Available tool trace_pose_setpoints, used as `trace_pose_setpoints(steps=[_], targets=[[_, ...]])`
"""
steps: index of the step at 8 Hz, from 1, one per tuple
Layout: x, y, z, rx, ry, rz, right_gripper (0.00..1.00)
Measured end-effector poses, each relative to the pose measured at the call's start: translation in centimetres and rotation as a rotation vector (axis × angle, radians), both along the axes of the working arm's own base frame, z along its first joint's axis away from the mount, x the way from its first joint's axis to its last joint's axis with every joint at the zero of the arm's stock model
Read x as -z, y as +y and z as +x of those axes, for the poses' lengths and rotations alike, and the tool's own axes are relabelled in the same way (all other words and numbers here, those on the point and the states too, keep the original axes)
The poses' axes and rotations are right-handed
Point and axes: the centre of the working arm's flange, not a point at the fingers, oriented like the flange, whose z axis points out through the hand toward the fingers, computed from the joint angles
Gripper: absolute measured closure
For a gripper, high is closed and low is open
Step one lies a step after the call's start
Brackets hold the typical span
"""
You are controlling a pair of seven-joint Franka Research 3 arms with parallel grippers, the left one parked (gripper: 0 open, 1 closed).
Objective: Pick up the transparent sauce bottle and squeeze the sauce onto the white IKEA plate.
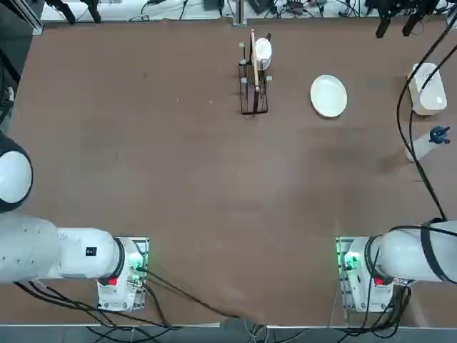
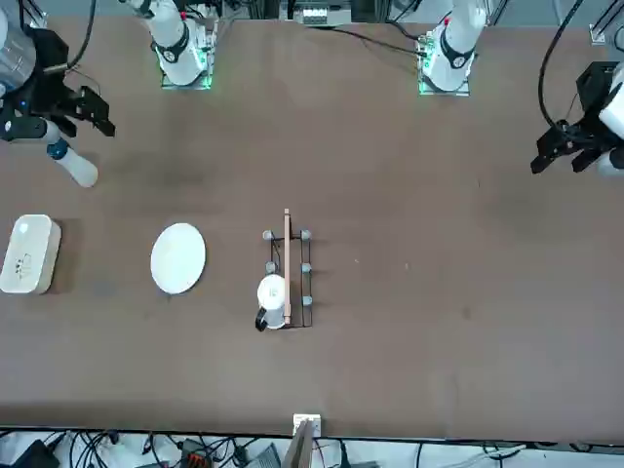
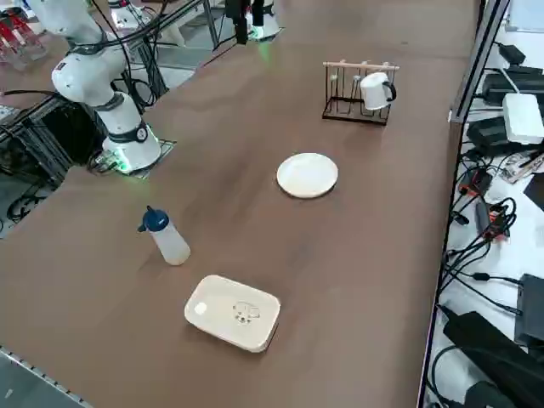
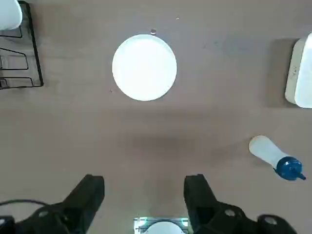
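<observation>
The transparent sauce bottle (image 3: 168,240) with its dark blue nozzle cap stands on the brown table near the right edge, also seen as the bottle (image 1: 425,143) from overhead and the bottle (image 4: 268,152) from the wrist. The white IKEA plate (image 1: 328,96) lies flat farther out, toward the table's middle; it shows again as the plate (image 3: 308,175) and the plate (image 4: 144,67). My right gripper (image 4: 146,183) hangs high above the table, open, with nothing between its fingers. It is well apart from both bottle and plate. From across the table the gripper (image 2: 54,119) appears just above the bottle (image 2: 76,168).
A white rounded-rectangular box (image 3: 234,311) lies beyond the bottle at the right edge. A black wire rack (image 1: 253,78) holding a white cup (image 1: 263,50) and a wooden bar stands left of the plate. Cables run along the far edge.
</observation>
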Motion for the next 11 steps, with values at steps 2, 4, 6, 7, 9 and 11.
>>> trace_pose_setpoints(steps=[2, 4, 6, 7, 9, 11], targets=[[0.0, 0.0, 0.0, -0.001, 0.0, 0.0, 0.0], [0.8, -0.1, 0.1, 0.003, 0.03, -0.003, 0.0], [3.8, -0.3, 0.1, 0.004, 0.167, -0.02, 0.0], [5.0, -0.9, 0.2, 0.01, 0.224, -0.053, 0.0], [7.1, -3.3, 0.6, 0.043, 0.292, -0.173, 0.0], [10.3, -6.3, 2.0, 0.168, 0.336, -0.329, 0.0]])
